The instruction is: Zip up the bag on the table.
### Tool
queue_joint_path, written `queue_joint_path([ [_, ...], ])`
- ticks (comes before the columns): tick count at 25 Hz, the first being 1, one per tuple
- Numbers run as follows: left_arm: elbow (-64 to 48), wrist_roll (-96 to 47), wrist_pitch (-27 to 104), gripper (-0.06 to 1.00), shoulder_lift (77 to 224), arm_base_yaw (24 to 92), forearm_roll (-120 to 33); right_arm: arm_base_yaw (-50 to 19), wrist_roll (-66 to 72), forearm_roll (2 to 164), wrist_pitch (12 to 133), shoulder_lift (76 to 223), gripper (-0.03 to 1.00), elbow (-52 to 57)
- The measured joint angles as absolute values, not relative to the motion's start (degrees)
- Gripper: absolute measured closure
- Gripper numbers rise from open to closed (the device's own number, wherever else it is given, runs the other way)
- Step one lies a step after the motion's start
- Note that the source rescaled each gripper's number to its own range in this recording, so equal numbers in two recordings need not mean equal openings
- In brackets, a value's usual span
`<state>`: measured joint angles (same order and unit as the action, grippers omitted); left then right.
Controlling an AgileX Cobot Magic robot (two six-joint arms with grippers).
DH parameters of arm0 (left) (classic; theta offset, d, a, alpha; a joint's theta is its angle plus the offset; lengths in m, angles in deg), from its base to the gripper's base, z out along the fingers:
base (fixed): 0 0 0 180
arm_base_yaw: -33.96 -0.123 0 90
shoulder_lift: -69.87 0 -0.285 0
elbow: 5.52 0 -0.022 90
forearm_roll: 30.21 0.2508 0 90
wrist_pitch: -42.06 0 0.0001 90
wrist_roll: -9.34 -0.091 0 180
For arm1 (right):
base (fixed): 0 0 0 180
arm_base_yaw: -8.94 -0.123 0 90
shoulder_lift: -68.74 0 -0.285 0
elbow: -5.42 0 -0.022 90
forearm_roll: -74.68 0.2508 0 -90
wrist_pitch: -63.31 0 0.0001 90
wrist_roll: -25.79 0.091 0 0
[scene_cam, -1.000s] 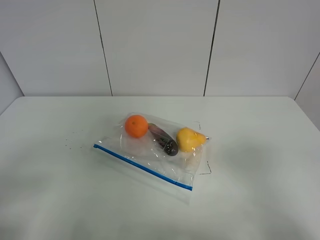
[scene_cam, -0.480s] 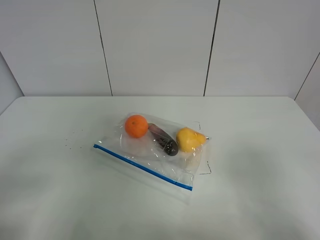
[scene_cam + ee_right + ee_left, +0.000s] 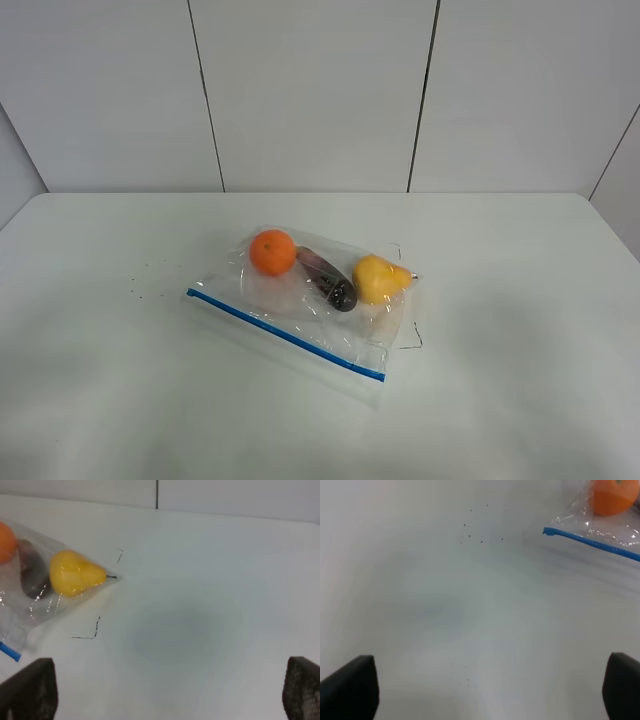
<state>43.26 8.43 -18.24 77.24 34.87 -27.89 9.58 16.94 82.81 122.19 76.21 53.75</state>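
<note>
In the high view neither arm appears; only the large plain white matte counter (image 3: 520,330) and the clear crinkly plastic zip bag (image 3: 310,300) lying flat near its middle, its blue zipper strip (image 3: 285,335) running diagonally along the near edge. A scatter of small dark specks (image 3: 145,278) sits on the counter left of the bag. Inside, from left to right, lie a round orange fruit (image 3: 272,251), a dark purple oblong vegetable (image 3: 328,279) and a yellow pear (image 3: 380,278). The left wrist view adds the left end effector (image 3: 490,690), fingers spread wide above bare counter, the strip's end and the orange beyond it. The right wrist view shows the right end effector (image 3: 170,692) likewise open, apart from the bag, with thin black corner marks (image 3: 87,632) just beside the pear. Broad bare counter surrounds the bag on every side.
</note>
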Motion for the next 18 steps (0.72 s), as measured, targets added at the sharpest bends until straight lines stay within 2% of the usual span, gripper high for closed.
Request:
queue_joint_path([
  [18,43.26,8.43,-18.24,-0.06,77.24,34.87,-27.89,9.58,16.94,83.53,122.19,76.21,-0.03,53.75],
])
